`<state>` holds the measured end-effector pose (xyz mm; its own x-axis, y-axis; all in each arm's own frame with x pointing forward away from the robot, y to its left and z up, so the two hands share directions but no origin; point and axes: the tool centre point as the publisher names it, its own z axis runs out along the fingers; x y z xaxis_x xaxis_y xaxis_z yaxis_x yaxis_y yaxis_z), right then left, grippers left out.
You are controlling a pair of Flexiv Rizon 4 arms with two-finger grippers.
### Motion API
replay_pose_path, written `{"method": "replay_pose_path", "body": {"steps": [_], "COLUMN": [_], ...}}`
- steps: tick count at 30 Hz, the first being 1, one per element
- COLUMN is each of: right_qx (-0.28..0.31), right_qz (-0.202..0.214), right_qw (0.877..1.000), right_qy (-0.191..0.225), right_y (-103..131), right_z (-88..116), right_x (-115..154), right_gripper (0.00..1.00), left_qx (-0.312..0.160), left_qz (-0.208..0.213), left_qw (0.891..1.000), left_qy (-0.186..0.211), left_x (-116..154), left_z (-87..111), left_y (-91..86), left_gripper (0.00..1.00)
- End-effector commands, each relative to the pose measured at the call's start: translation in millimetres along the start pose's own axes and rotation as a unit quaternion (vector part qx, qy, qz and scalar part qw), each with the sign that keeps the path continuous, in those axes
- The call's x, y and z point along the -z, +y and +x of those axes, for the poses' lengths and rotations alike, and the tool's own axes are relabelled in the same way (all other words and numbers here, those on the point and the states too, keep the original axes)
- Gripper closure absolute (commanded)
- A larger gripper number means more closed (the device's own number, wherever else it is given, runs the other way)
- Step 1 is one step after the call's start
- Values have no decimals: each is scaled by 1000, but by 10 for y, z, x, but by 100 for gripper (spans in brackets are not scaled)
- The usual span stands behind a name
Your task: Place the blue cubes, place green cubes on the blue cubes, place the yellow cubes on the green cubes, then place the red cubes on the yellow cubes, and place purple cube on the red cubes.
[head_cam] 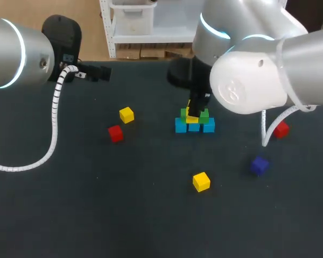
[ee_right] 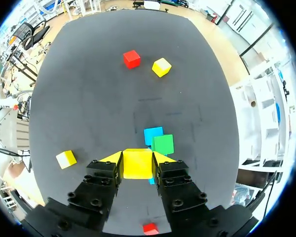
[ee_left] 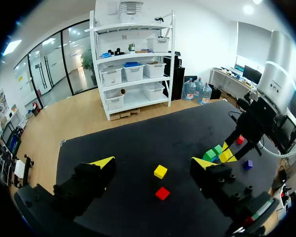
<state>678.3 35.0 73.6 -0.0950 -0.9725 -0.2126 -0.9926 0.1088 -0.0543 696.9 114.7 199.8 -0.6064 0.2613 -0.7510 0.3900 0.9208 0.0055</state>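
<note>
My left gripper (ee_left: pixel 153 163) hangs wide open near the table's (head_cam: pixel 151 226) left edge, out of the way. My right gripper (ee_right: pixel 137 167) clamps a yellow cube (ee_right: pixel 137 163) right over the green cubes (ee_right: pixel 163 144) on the blue cubes (ee_right: pixel 153 134), apparently to start the yellow layer.

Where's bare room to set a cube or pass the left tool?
Bare: the near-left stretch bordered by the left red cube and near yellow cube; between that red cube and the blue cubes. Crowded: around those, where the right tool grips its yellow cube.
</note>
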Motion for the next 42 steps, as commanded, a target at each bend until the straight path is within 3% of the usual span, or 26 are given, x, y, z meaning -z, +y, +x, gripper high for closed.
{"method": "replay_pose_path", "body": {"steps": [1, 12, 42], "right_qx": [6, 9, 33], "right_qz": [-18, -27, -31], "right_qw": [1000, 999, 999], "right_qy": [-13, -19, -7], "right_y": [-64, -227, -360], "right_z": [38, 40, 85], "right_x": [-2, -43, -139], "right_gripper": [100, 100, 100], "left_qx": [0, 0, 0], "left_qz": [1, 1, 1], "left_qw": [1000, 1000, 1000], "left_qy": [0, 0, 0], "left_x": [4, 4, 4], "left_z": [-2, -2, -2], "left_y": [8, 8, 8], "left_gripper": [0, 0, 0]}}
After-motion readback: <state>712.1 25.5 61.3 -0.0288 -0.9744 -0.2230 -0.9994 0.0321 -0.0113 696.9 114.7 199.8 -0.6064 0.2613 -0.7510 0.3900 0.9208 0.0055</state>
